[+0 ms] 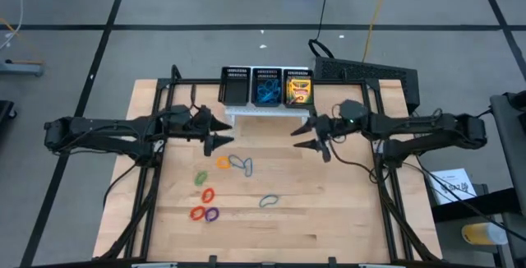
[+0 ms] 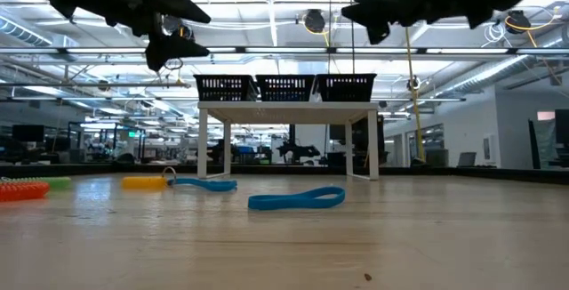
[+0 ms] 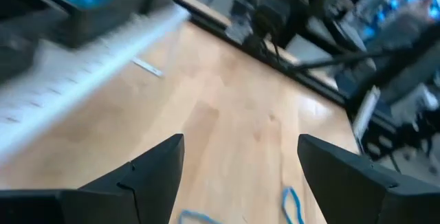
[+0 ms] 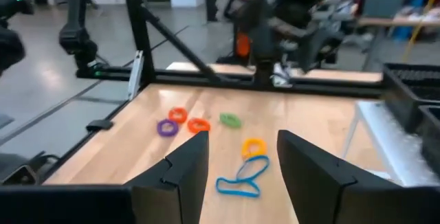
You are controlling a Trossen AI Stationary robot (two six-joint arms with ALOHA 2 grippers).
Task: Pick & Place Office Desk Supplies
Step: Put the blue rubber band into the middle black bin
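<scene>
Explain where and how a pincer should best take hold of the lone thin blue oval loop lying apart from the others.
Likely from straight above, across one long side of the thin blue oval loop: it lies flat on the wooden table, so one finger goes inside the loop, one outside.

Crayon boxes (image 1: 298,90) flat in organiser's end compartment, blue loops (image 1: 265,94) in middle one. Coloured loops (image 1: 205,196) and two blue ovals (image 1: 240,164) flat on wood, below and between both raised grippers.

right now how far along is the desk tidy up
Partly done. The mesh organiser already holds crayon boxes in its right compartment and blue loops in the middle one. Nothing is in hand: the left gripper and right gripper hover empty, jaws open. Left: two blue loops and the coloured loops on the table.
</scene>
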